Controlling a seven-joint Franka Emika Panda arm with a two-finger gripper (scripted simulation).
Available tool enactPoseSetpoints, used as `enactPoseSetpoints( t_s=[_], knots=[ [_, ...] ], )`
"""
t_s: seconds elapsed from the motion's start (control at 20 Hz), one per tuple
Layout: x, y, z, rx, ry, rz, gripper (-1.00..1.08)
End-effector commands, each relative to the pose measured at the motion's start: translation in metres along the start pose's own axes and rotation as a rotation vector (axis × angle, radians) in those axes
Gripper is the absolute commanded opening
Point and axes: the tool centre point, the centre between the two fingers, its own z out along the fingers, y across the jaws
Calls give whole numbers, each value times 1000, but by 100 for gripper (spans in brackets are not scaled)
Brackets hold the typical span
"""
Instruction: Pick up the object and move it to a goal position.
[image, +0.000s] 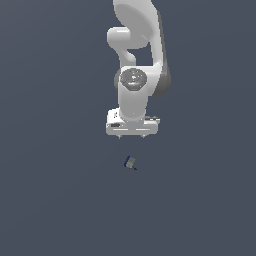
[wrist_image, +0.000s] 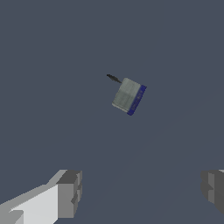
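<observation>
The object (image: 130, 162) is a tiny grey block with a dark blue edge and a small dark tip. It lies on the flat grey ground, just below and in front of the white gripper (image: 131, 136) in the exterior view. The gripper hangs above it, pointing down, and does not touch it. In the wrist view the object (wrist_image: 128, 96) lies apart from the two grey fingertips (wrist_image: 70, 192), beyond them and not between them. The jaws stand wide apart and hold nothing.
The white arm (image: 137, 60) rises behind the gripper toward the top of the exterior view. A plain dark grey surface (image: 50, 200) fills the rest of both views. No goal marker shows.
</observation>
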Motion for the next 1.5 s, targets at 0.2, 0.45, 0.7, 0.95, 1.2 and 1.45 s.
enactPoseSetpoints(
  t_s=[0.2,0.45,0.7,0.95,1.2,1.45],
  knots=[
    [1,-4,-1,2,-4,-9,100],
    [1,-13,-5,9,-14,-16,100],
    [1,-13,-5,8,-13,-17,100],
    [4,-12,-3,6,-11,-55,100],
    [9,-12,3,1,-6,-127,100],
    [17,-11,10,-5,0,-236,100]
  ],
)
